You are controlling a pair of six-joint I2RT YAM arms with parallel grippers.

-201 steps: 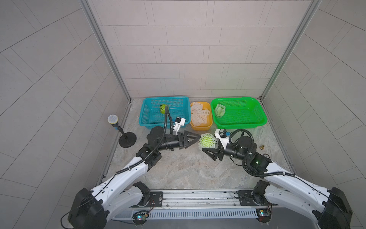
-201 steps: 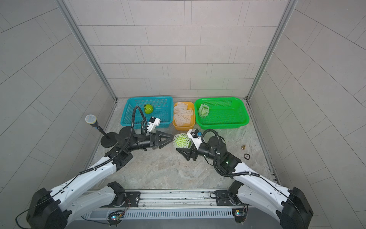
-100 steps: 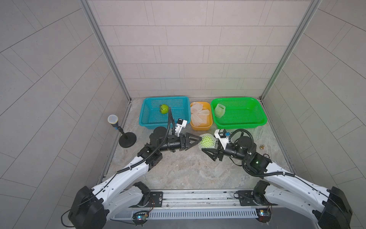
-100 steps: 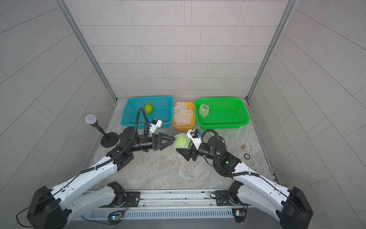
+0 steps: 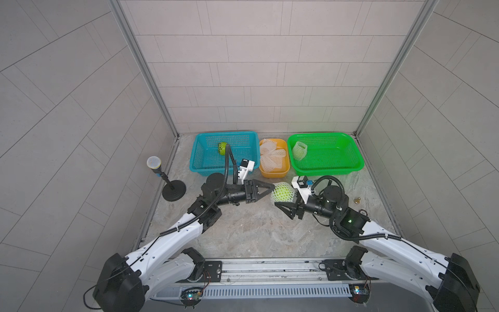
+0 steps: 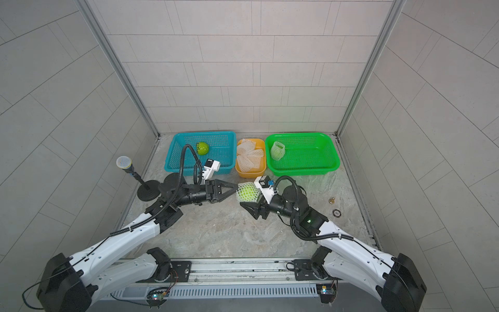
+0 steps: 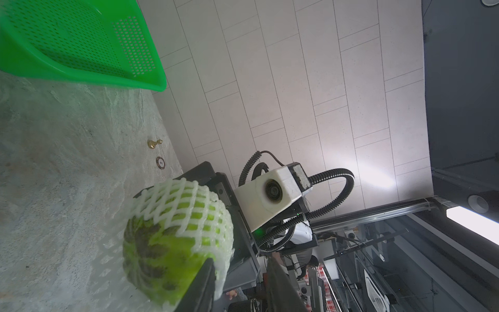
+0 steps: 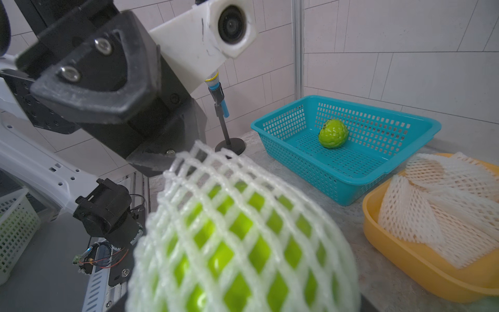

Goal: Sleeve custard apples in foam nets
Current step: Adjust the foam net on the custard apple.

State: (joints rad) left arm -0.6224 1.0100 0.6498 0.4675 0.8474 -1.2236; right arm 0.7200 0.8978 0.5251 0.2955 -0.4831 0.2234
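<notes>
White foam net (image 7: 175, 205) wraps most of a bumpy green custard apple (image 7: 156, 251), its left end bare, above mid-table. Right gripper (image 5: 279, 199) clasps the fruit; left gripper (image 5: 268, 190) sits at the net's rim, jaws close-set, grip unclear.

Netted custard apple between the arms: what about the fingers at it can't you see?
Left gripper at the foam net: left wrist view's edge cuts off its fingers; pinch unclear.
Right gripper: one finger hidden behind the netted custard apple and its wrist camera in both top views.
</notes>
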